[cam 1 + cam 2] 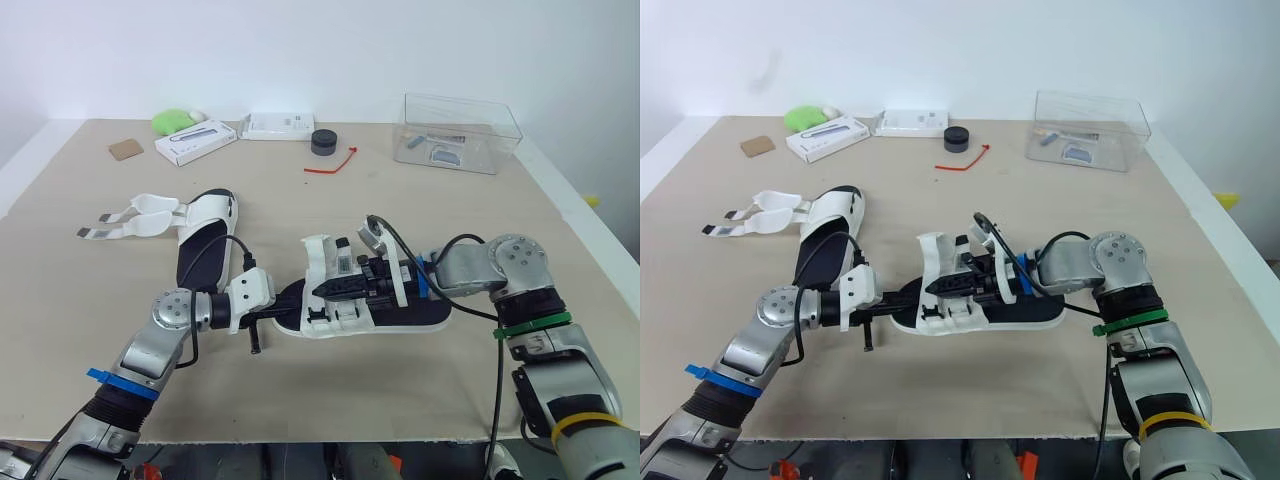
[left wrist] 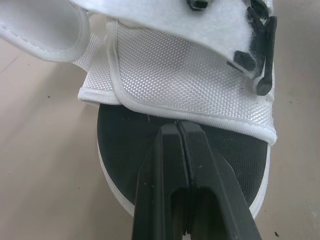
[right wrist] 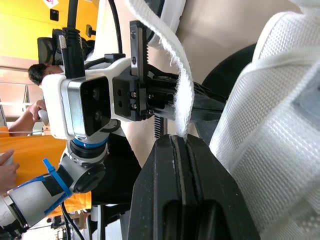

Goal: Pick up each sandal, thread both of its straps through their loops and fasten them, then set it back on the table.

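On the table [image 1: 420, 392], front centre, flat on its sole: white sandal [image 1: 400, 316]. Clamped at its frayed white strap [image 3: 182, 100] by the right gripper [image 1: 322, 290]. Touched on the black footbed [image 2: 125, 145] by the left gripper [image 1: 290, 298], jaws together. Further left: second sandal [image 1: 200, 235], straps unfastened.

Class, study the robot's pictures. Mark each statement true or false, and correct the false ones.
1. Two sandals are in view. True: a near sandal and a far sandal.
2. The right gripper pinches a white strap. True.
3. The far sandal's straps are fastened. False: they lie spread open.
4. The clear box stands at the left rear of the table. False: right rear.
5. The left gripper is wide open. False: it is shut.
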You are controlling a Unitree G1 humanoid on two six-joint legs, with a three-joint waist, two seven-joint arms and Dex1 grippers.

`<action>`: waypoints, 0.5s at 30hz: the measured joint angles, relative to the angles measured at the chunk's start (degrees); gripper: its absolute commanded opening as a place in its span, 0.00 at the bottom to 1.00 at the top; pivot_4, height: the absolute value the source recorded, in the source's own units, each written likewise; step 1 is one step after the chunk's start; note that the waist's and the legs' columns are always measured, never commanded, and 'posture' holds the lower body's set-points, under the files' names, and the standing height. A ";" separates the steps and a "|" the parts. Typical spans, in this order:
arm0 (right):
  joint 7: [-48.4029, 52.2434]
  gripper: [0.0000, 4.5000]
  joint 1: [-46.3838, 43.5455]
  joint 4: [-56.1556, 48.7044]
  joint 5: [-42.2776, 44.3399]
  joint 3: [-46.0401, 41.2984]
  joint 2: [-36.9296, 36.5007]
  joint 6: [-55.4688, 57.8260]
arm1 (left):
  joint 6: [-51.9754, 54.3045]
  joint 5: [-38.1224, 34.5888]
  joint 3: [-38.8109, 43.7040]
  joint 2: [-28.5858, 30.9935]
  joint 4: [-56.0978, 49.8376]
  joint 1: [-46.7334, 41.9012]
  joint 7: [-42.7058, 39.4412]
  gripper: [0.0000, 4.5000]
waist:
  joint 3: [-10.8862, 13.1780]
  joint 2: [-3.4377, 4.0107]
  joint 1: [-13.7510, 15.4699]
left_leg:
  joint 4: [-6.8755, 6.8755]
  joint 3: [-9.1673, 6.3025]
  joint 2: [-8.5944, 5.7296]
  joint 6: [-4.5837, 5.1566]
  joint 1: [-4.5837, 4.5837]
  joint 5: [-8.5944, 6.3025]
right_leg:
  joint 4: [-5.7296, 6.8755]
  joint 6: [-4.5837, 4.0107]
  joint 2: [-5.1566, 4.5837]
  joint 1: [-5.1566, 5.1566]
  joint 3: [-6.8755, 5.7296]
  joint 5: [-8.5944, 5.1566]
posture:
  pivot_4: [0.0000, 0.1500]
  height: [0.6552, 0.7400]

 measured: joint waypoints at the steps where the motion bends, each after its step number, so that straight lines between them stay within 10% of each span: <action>1: 0.09 0.01 0.41 -0.45 0.21 -0.01 -0.05 0.00 | 0.00 0.00 0.00 0.00 -0.03 0.02 0.01 0.00 | 0.00 0.00 0.00 | 0.00 0.00 0.00 0.00 0.00 0.00 | 0.00 0.00 0.00 0.00 0.00 0.00 | 1.00 1.00; 15: -0.86 0.01 3.88 -5.31 1.39 0.01 -2.17 -2.58 | -0.01 0.01 -0.15 0.00 -0.38 0.30 0.18 0.00 | -0.07 0.09 0.00 | -0.01 0.00 0.00 0.04 -0.15 -0.03 | -0.03 0.01 -0.02 0.01 -0.01 -0.01 | 1.00 1.00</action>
